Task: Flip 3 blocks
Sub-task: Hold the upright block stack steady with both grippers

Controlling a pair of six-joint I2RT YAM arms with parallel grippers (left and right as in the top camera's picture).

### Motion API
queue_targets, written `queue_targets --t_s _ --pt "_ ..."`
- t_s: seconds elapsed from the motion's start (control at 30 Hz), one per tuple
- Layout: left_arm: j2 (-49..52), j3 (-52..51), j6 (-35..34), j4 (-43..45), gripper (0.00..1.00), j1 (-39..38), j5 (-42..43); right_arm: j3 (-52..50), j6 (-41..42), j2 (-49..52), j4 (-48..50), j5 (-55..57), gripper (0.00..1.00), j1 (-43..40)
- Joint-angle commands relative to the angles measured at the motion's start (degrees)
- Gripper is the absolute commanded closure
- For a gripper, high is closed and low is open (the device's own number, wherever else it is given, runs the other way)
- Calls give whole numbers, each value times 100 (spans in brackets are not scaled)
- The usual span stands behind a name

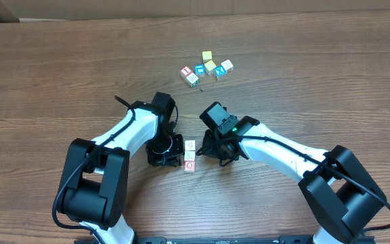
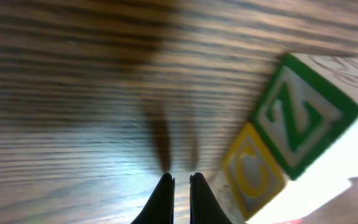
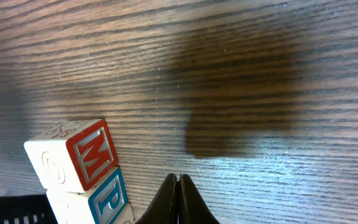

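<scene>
Jaws together and empty, the left gripper (image 2: 180, 184) sits at nine o'clock of the blocks (image 1: 189, 155), the right gripper (image 3: 178, 182) at three.

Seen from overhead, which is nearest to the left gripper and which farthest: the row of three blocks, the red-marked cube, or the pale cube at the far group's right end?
1. Row of three blocks: directly beside the left gripper.
2. Red-marked cube: far group's left end.
3. Pale cube: far group's right end.
</scene>
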Motion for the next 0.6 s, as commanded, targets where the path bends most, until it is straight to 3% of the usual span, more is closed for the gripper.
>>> queue_targets --t_s 0.0,0.57 --pt "48 -35 125 20 96 -39 -372 66 -44 26 22 -50 96 33" --pt "48 -35 529 437 96 -50 205 66 -44 26 90 -50 96 33"
